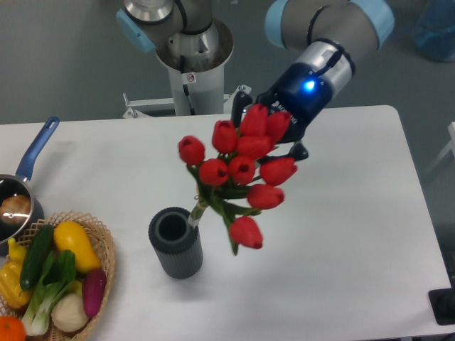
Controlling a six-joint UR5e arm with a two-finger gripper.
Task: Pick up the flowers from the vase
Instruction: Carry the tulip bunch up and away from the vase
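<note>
The flowers [240,169], a bunch of red tulip buds with green stems and leaves, hang tilted in the air above the white table [341,234]. Their buds point up and right. The cut stem end lies just by the right rim of the vase [175,250]. The vase is a short dark grey ribbed cylinder standing upright, and its opening shows empty. My gripper [274,135] is behind the buds, largely hidden by them, and shut on the flowers. One dark finger shows on each side of the bunch.
A wicker basket [104,250] of yellow, green and purple vegetables sits at the front left corner. A blue-handled steel saucepan [15,206] stands at the left edge. The arm's base [192,67] rises behind the table's far edge.
</note>
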